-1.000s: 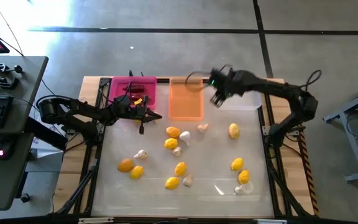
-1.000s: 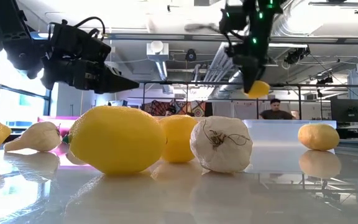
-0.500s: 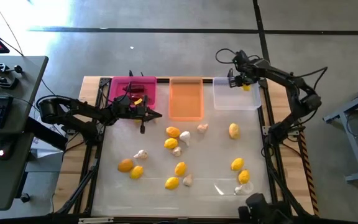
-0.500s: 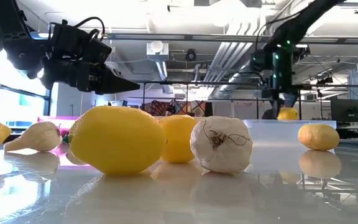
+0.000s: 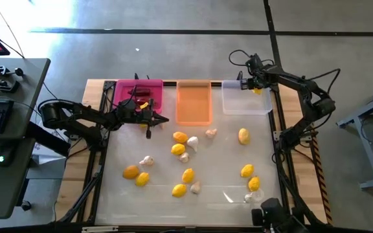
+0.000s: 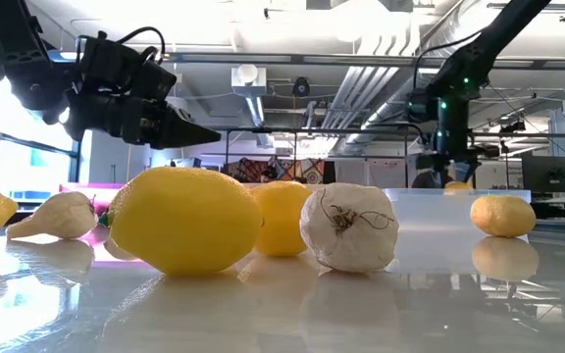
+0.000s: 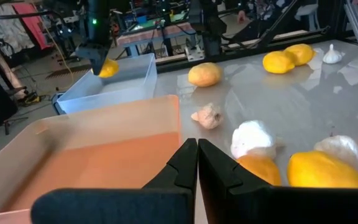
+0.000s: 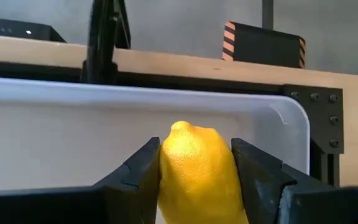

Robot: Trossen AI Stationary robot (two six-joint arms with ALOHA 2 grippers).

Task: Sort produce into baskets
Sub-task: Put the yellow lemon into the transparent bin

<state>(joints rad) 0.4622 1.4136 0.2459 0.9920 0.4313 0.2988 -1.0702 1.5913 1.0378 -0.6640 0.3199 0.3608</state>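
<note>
My right gripper (image 5: 256, 88) is shut on a yellow lemon (image 8: 197, 171) over the far right corner of the clear whitish basket (image 5: 243, 102); in the low view the lemon (image 6: 456, 185) sits at the basket's rim height. My left gripper (image 5: 159, 120) is shut and empty, hovering above the table (image 5: 219, 162) between the magenta basket (image 5: 149, 90) and the orange basket (image 5: 193, 103), near their near edges. Several lemons (image 5: 180, 137) and garlic bulbs (image 5: 192, 140) lie loose on the table. My right gripper pinches the lemon by its two long sides (image 8: 166, 168) between the two fingers (image 8: 257, 171). The fingers come from above, pointing down, with the lemon's tip (image 8: 182, 127) pointing away past the fingertips. Whether the lemon touches the basket's floor, I cannot tell.
The three baskets stand in a row along the table's far edge. The magenta one holds dark items and a yellow piece (image 5: 143, 105). A clear plastic scrap (image 5: 228, 195) lies near the front right. A lemon (image 5: 243, 136) lies just in front of the clear basket.
My right gripper has carried the lemon from above the clear basket's left edge toward the table's right edge and down, to the clear basket's far right corner, lowering until the lemon reaches rim height. It has stayed shut on the lemon.
</note>
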